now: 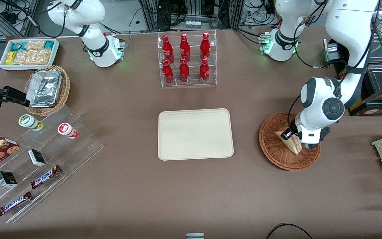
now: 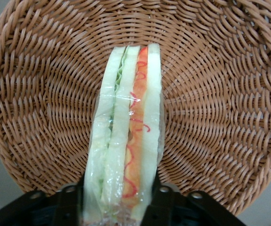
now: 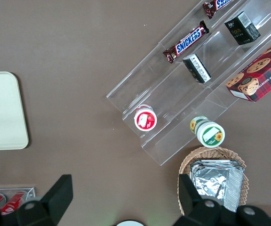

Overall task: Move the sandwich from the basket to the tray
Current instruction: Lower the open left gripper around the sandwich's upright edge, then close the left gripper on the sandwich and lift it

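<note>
Here end effector grips sandwich.

The gripper is set low in the basket, jaws clamped on the sandwich, hemmed only by the low wicker rim. Bare table is seen toward the tray at nine o'clock. A bottle rack is stood at the tray's twelve o'clock, well apart.

Wicker, film and matt surfaces
Glossy clear wrap on the sandwich; rough woven wicker basket; gripper fingers matt black; smooth matt tray; matt brown table.
</note>
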Robot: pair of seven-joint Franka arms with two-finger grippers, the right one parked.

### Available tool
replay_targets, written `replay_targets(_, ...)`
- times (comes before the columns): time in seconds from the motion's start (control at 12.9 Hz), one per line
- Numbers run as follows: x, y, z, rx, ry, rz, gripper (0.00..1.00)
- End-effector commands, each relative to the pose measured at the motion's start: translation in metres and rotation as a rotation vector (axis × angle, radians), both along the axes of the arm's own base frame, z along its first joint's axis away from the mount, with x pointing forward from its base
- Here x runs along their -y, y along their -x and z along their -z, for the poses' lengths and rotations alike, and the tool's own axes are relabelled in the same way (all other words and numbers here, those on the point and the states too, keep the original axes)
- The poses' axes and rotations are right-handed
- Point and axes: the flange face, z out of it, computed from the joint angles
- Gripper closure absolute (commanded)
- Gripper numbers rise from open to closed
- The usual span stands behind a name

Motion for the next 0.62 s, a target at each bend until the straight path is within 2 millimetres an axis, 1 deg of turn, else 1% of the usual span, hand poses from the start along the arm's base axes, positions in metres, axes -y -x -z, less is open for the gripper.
replay_targets(0.0, -0.003, -0.003, -0.025, 0.003, -0.035, 0.028, 1.00)
replay_targets(0.16, 0.003, -0.018, -0.051, -0.004, -0.051, 0.047, 1.00)
replay_targets(0.31, 0.016, -0.030, -0.075, -0.003, -0.050, 0.068, 1.00)
replay_targets(0.47, 0.050, -0.032, -0.093, 0.001, -0.049, 0.121, 1.00)
replay_targets(0.54, 0.072, -0.031, -0.103, -0.005, -0.049, 0.158, 1.00)
